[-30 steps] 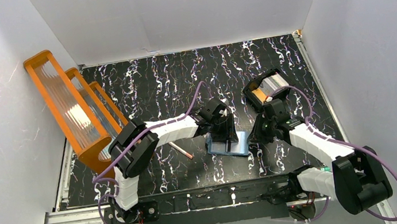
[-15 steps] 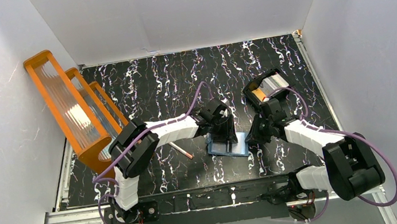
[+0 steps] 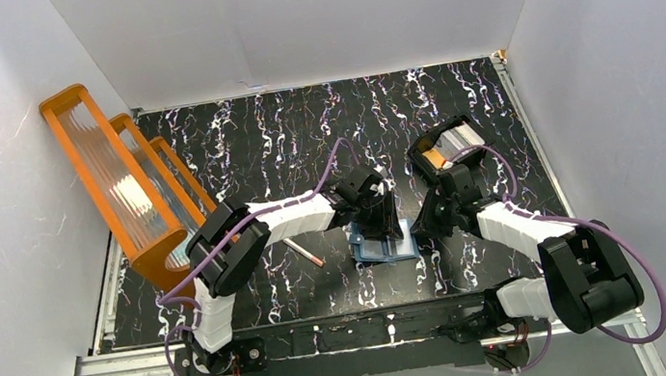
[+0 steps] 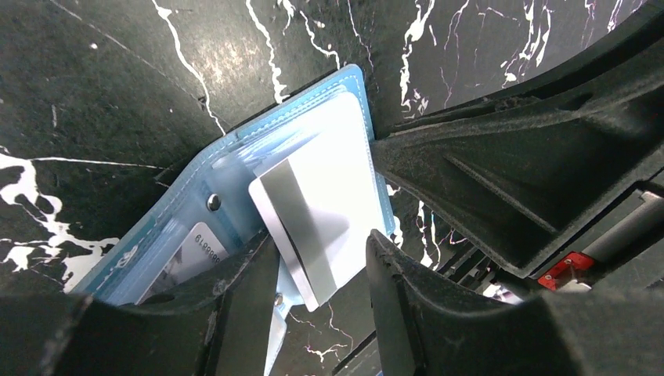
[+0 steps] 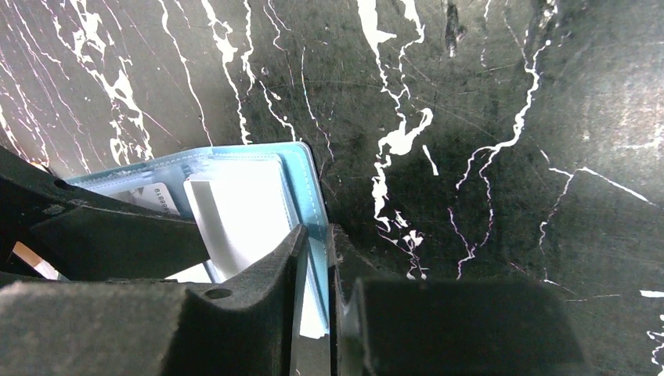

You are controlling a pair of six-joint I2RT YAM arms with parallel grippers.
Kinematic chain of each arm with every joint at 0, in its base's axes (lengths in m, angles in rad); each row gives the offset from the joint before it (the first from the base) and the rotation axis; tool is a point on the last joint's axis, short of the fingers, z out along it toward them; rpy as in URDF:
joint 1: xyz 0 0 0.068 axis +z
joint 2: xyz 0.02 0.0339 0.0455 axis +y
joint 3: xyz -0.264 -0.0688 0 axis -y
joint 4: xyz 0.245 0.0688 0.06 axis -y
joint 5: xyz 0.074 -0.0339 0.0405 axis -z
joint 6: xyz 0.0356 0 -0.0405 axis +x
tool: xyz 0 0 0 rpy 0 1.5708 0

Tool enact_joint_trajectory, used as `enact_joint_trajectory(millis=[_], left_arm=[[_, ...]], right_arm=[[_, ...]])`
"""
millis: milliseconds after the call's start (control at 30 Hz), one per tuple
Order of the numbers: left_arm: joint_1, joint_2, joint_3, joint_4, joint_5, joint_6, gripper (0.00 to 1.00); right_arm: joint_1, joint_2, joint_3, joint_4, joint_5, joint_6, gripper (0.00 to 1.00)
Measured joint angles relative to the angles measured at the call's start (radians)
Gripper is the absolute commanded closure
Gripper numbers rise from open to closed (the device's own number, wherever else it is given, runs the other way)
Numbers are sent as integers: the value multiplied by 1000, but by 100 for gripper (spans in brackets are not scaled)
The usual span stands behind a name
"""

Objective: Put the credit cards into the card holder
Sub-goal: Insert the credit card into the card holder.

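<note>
Two credit cards [image 4: 305,227] on one open card holder [image 4: 192,192]

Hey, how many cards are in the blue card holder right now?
2. A silver-white card lies on the right half of the open card holder; a numbered card sits in a clear pocket beside the snap. Others may be hidden.

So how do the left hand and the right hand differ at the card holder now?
The left hand stands open astride a grey card on the card holder; the right hand is nearly closed, pinching the holder's edge. The left hand sits over the holder, the right hand right of it. Both are low at the holder.
</note>
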Motion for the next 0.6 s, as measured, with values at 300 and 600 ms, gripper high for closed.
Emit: enact_joint_trajectory(millis=[300, 600], left_arm=[[0, 8, 22, -24, -30, 13, 55], [35, -77, -24, -76, -61, 21, 52]], right_arm=[[2, -21, 3, -34, 5, -13, 67], [8, -138, 46, -118, -7, -14, 64]])
